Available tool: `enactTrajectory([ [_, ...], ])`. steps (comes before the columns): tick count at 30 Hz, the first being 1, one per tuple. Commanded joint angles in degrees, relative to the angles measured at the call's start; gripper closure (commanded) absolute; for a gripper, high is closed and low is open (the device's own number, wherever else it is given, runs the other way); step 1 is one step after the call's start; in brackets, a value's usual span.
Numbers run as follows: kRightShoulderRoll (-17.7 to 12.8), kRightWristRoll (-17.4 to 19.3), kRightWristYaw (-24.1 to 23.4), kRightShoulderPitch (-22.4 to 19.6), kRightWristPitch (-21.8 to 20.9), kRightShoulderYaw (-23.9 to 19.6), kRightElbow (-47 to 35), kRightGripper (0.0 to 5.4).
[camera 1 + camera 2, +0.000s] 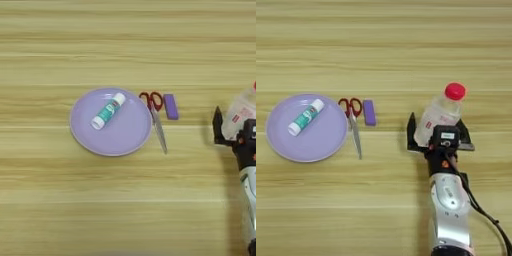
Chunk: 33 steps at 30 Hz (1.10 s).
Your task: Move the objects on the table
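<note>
Left eye view: glue stick (108, 111) lies on the lilac plate (125, 137), scissors (156, 119) touch its right rim, purple block (171, 106) just beside them, bottle only partly in frame at right. Right eye view: end effector (437, 136) spread around the lower body of the upright bottle (438, 117) on the table (381, 50), it's open, not pinching. Risk: the standing, light bottle could tip or slip out if the fingers close off-centre.

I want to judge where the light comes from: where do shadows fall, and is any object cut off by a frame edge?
Right eye view: a shadow lies left of the pincer and forearm; the bottle shows whole. Left eye view: the bottle is cut by the right edge; the plate casts little shadow.
</note>
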Motion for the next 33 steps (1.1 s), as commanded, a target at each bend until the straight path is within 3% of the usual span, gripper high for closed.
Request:
enactTrajectory([
  [1,-1.36,0.69,-0.04,-1.46,0.14,-0.28,-3.54,0.05],
  [9,-1.02,0.62,-0.02,-0.53,0.5,-0.11,-4.59,0.05],
  [33,3.72,2.77,1.93,21.82,8.6,1.26,-30.41,0.05],
])
